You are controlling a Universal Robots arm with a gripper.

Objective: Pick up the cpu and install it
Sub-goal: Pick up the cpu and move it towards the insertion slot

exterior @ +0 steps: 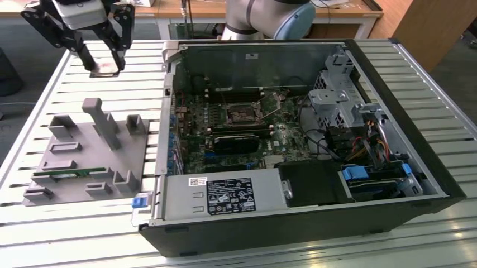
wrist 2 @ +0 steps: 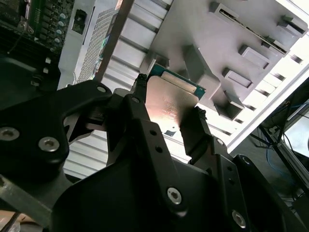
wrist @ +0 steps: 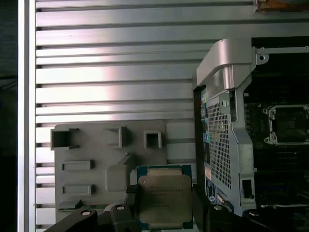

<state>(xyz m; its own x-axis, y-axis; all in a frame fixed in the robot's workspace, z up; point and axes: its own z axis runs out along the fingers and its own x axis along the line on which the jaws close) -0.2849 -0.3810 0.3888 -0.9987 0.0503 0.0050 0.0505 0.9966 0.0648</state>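
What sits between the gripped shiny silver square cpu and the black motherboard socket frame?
The computer case's grey perforated metal side wall stands between cpu and socket frame; shown in the first wrist view.

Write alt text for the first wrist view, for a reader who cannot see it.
The claw grips the cpu by two opposite edges, its silver top facing the camera. Behind it, a grey fixture plate lies on a slatted metal table. Beside the plate stands an open computer case, with the motherboard socket visible inside.
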